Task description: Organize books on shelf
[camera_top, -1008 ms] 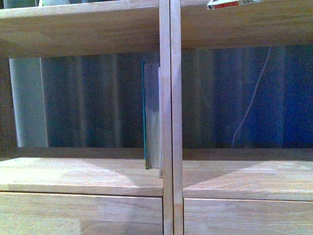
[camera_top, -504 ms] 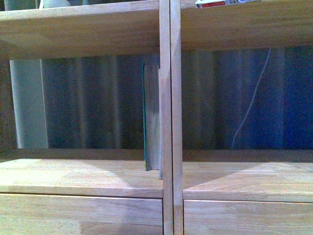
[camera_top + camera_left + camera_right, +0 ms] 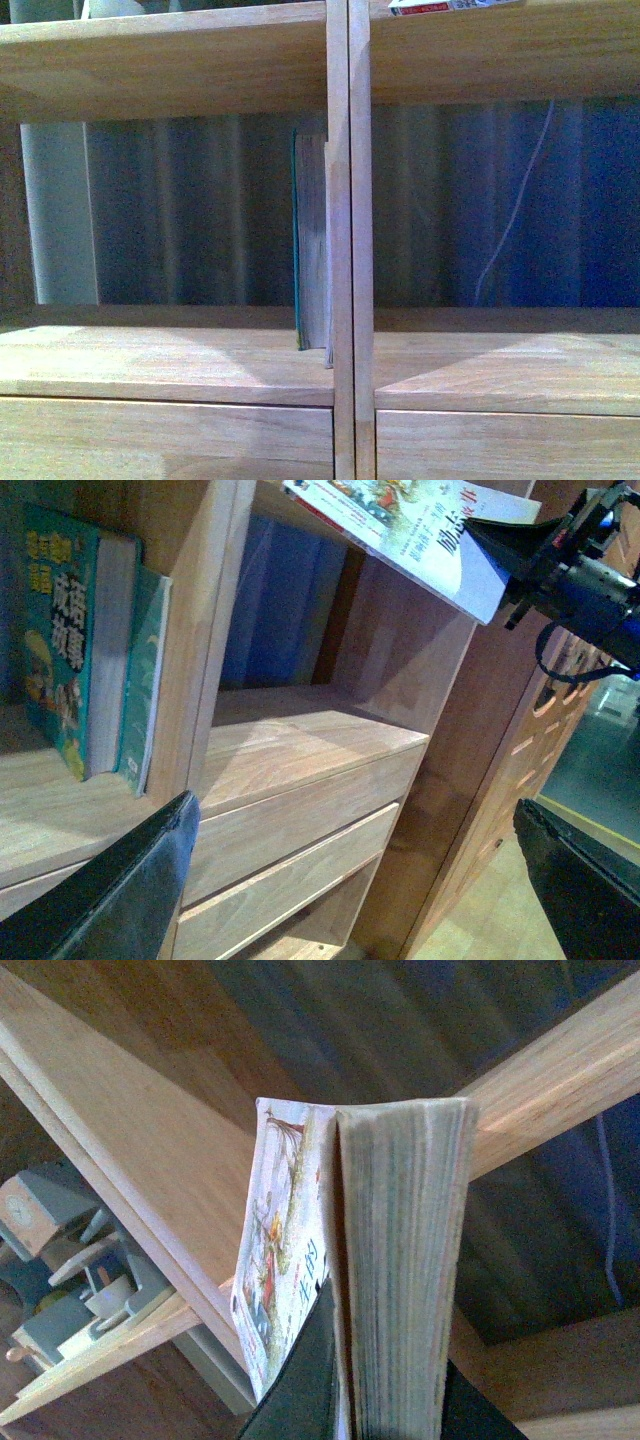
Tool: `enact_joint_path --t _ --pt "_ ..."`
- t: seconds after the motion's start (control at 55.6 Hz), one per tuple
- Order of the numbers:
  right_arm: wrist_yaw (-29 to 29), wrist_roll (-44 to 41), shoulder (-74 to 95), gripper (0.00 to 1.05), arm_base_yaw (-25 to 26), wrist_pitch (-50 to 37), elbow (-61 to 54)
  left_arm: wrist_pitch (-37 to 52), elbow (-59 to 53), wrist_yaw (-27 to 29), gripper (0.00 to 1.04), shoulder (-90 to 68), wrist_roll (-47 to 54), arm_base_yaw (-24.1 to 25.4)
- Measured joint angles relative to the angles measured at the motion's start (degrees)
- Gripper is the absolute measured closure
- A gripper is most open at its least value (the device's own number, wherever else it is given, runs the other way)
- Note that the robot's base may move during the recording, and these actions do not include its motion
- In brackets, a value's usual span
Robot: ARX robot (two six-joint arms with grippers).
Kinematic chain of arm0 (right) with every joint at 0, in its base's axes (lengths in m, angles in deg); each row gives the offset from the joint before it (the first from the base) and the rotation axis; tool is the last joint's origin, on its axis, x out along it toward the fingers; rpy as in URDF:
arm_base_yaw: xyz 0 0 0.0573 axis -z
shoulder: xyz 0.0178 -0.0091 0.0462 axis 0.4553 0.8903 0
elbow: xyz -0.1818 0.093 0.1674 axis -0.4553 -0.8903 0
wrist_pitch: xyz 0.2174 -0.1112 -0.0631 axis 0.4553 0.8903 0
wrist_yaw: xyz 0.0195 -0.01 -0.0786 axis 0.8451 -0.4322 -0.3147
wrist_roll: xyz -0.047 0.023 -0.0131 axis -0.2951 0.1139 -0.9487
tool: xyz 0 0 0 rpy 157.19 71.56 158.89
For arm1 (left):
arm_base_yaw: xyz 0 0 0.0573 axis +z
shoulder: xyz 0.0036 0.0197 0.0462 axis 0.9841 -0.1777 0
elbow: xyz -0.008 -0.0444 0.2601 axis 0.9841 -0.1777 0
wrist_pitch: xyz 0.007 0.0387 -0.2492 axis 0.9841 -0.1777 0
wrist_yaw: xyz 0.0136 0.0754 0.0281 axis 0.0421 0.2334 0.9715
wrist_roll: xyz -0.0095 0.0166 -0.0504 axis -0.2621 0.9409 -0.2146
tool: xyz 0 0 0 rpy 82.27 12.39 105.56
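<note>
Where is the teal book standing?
Front view: the teal book stands upright in the left compartment of the shelf, beside the middle divider.

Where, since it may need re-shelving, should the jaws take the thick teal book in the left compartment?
Probably by the page edge facing out, mid-height, coming straight in from the shelf's open front. The thick teal book stands upright with one cover bare; a thin green book and the divider crowd the other side.
</note>
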Motion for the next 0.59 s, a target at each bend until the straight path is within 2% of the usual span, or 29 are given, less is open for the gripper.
enact_joint_path --t 0.216,0.414,0.594 --pt "0.02 0.02 1.62 0.98 -0.13 -0.85 1.03 -0.35 6.34 3.80 0.07 -3.61 0.85 -9.20" --pt "0.26 0.04 3.17 0.98 -0.76 -0.94 3.43 3.80 11.93 6.67 0.07 -8.76 -5.90 -16.48" --pt "0.31 0.09 4.46 0.98 -1.79 -1.27 5.11 8.41 15.39 7.63 0.07 -11.52 -11.76 -20.70"
